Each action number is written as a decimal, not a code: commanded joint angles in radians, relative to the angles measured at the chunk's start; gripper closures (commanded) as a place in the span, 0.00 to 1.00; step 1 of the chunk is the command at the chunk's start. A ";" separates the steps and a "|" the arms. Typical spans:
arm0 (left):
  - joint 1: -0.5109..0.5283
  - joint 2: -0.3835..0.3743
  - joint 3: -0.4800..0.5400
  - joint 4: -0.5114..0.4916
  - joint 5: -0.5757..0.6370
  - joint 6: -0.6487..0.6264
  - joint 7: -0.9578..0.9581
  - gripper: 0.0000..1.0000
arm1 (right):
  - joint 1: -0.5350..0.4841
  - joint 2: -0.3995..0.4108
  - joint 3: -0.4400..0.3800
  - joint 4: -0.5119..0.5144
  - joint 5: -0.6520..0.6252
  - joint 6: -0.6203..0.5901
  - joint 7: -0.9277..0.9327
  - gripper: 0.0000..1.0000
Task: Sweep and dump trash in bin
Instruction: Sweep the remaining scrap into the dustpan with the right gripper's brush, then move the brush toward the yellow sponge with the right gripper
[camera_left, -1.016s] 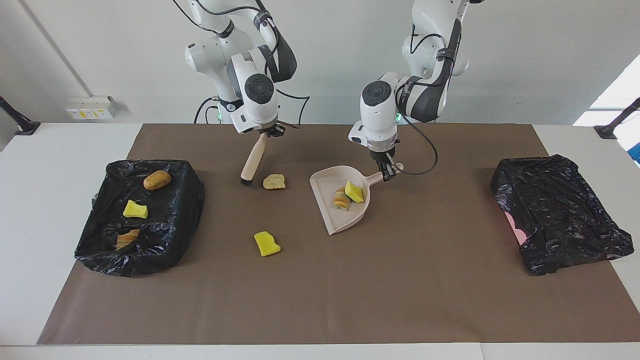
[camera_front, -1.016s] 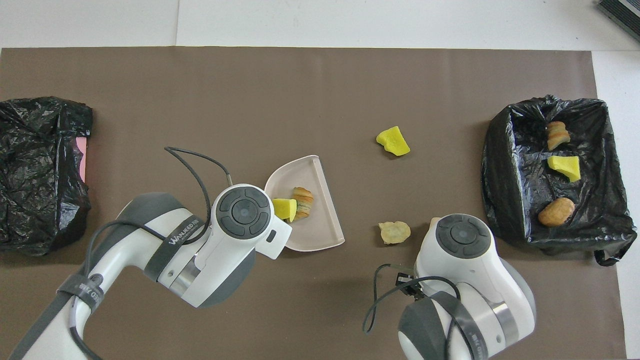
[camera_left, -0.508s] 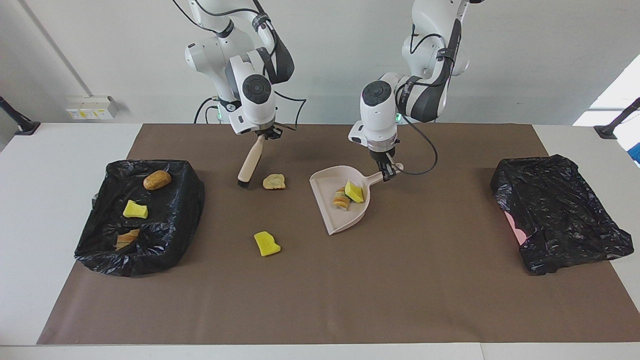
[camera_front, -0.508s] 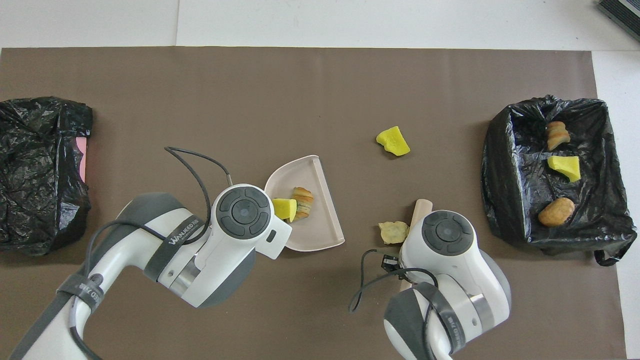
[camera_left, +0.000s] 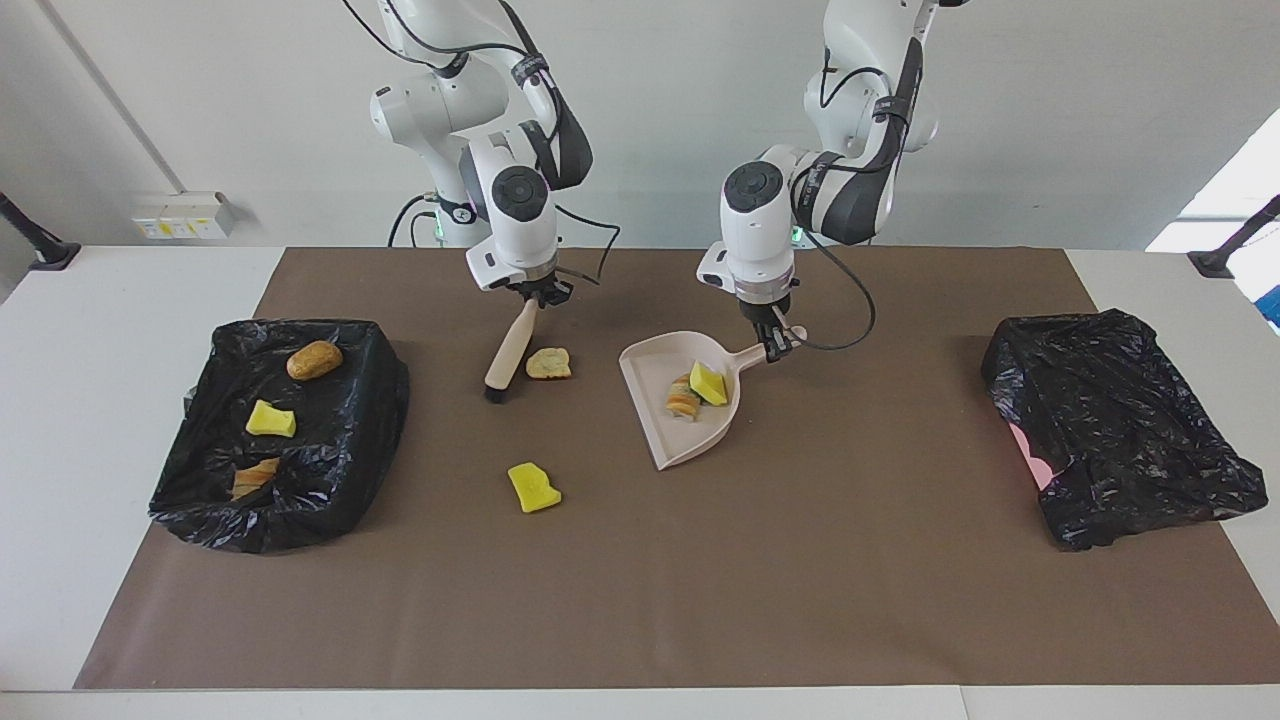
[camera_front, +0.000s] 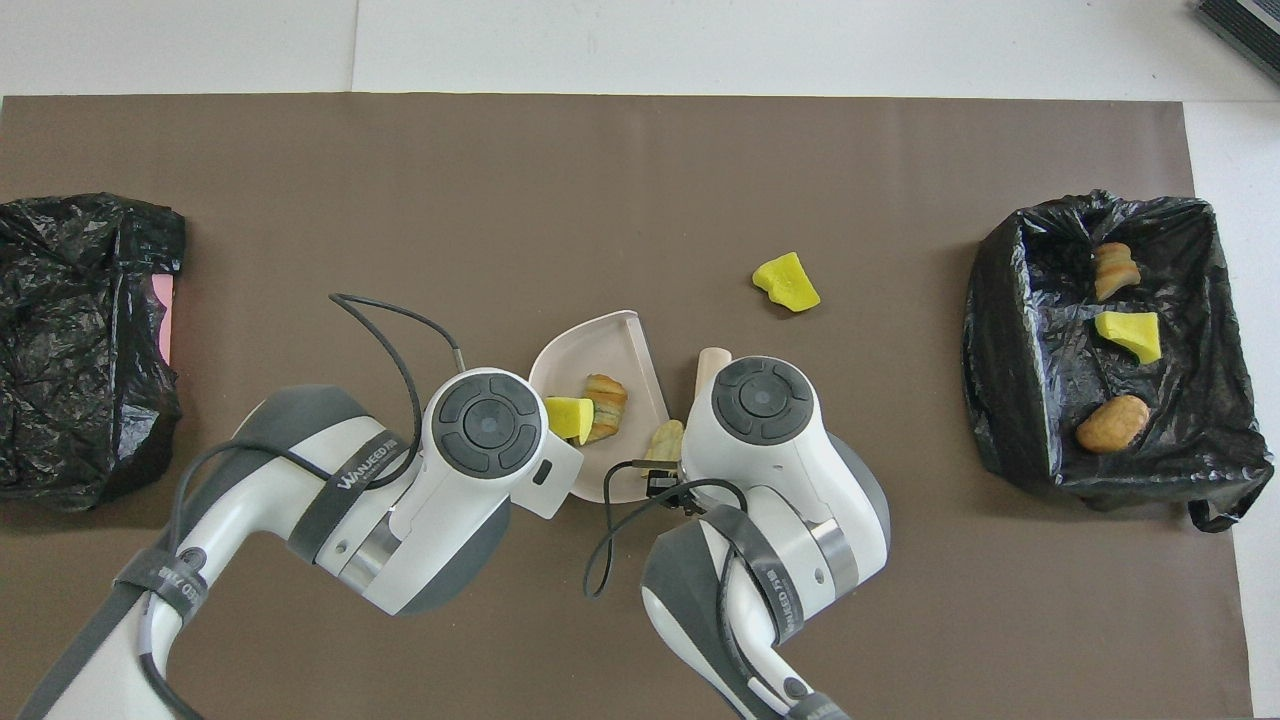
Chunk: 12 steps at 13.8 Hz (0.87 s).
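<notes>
My right gripper (camera_left: 533, 295) is shut on the top of a wooden-handled brush (camera_left: 510, 345), which slants down to black bristles on the mat. A tan trash chunk (camera_left: 548, 363) lies just beside the brush, between it and the dustpan's open mouth; the overhead view shows it (camera_front: 665, 438) close to the pan's lip. My left gripper (camera_left: 775, 345) is shut on the handle of the beige dustpan (camera_left: 690, 440), which rests on the mat and holds a yellow chunk (camera_left: 708, 383) and a bread-like chunk (camera_left: 683, 398). Another yellow chunk (camera_left: 533, 488) lies loose on the mat, farther from the robots.
A black-lined bin (camera_left: 330, 480) at the right arm's end holds three chunks, one brown (camera_left: 315, 360), one yellow (camera_left: 270, 419) and one bread-like (camera_left: 255, 477). A second black-lined bin (camera_left: 1120, 430) sits at the left arm's end. A brown mat (camera_left: 800, 580) covers the table.
My right gripper has carried the brush toward the dustpan, bristles sweeping along the mat. In the overhead view the tan chunk has shifted toward the pan's mouth. The left gripper and dustpan have not moved.
</notes>
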 joint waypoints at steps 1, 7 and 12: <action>-0.013 -0.035 0.008 -0.044 0.019 0.021 0.011 1.00 | -0.011 -0.003 0.012 0.036 0.100 -0.027 -0.204 1.00; 0.000 -0.027 0.007 -0.044 0.015 0.046 0.005 1.00 | -0.166 -0.077 -0.006 0.095 -0.032 -0.273 -0.316 1.00; 0.003 -0.025 0.008 -0.044 0.006 0.061 -0.018 1.00 | -0.253 -0.020 -0.006 0.177 -0.313 -0.246 -0.350 1.00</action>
